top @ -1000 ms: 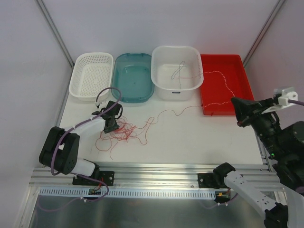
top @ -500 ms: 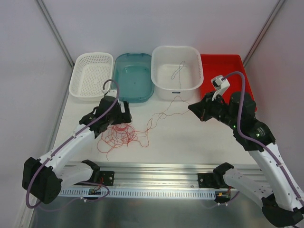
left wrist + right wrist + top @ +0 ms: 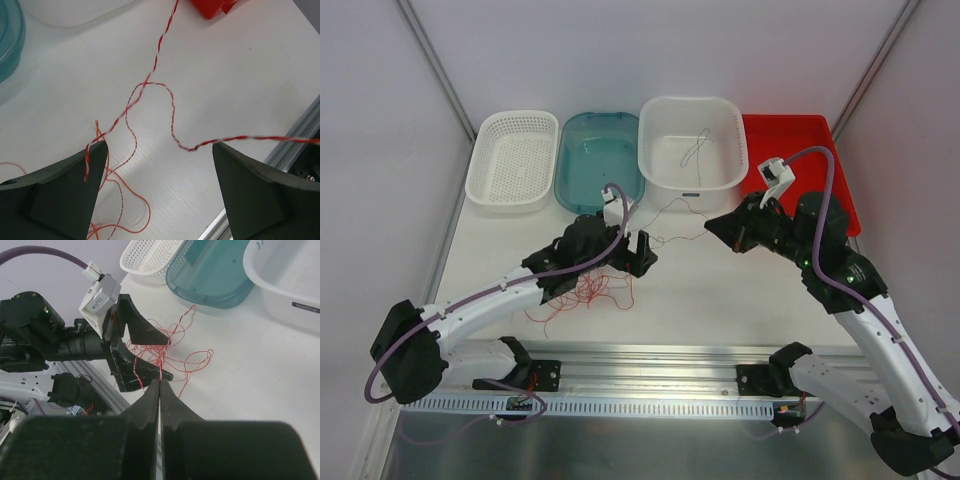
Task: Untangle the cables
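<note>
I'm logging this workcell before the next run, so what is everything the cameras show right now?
mesh basket: 1, white, far left of the back row
teal tub: 1, translucent teal, right of the basket
white tub: 1, white, right of the teal tub
grey cable: 1, pale grey, inside the white tub
red tray: 1, red, far right, partly behind the right arm
red cables: tangle, count unclear, red, on the table under the left arm; one strand runs right
table: 1, white
rail: 1, silver, near edge
left gripper: 1, black, open, over the tangle's right edge
right gripper: 1, black, shut on a strand of the red cables
</note>
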`<state>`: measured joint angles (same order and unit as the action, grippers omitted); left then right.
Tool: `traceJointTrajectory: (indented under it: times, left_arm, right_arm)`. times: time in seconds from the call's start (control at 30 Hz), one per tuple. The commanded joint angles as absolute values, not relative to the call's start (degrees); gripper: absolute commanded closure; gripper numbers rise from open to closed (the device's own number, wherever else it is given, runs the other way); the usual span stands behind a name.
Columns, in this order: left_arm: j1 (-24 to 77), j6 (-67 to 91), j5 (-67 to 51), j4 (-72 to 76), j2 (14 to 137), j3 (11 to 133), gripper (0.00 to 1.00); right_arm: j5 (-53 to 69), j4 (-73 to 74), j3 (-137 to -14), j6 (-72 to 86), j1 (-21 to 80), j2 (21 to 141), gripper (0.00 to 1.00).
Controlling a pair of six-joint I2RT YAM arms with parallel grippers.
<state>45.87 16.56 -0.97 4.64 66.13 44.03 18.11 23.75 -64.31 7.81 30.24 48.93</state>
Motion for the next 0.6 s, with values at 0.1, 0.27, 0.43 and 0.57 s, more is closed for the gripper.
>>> traceJointTrajectory:
  times: [0.1,0.27,0.43,0.57]
  left_arm:
    - [48.95,12.57,3.69,19.60,71.80,44.47,0.20]
    - [49.04,12.66,5.36,20.21,73.13,45.35,0.64]
    - [49.04,12.39,8.87,20.74,69.62,44.21,1.00]
    - [49.13,11.34,11.51,20.92,66.36,43.77,1.00]
  right_arm:
    - [19.86,19.42,-63.63,11.16,30.23,48.43,0.99]
    - [18.29,20.04,-62.84,10.81,30.15,47.82,0.99]
    - [16.70,19.95,-60.39,10.90,30.15,47.72,0.99]
    - [15.30,18.90,-56.53,11.16,30.06,48.08,0.99]
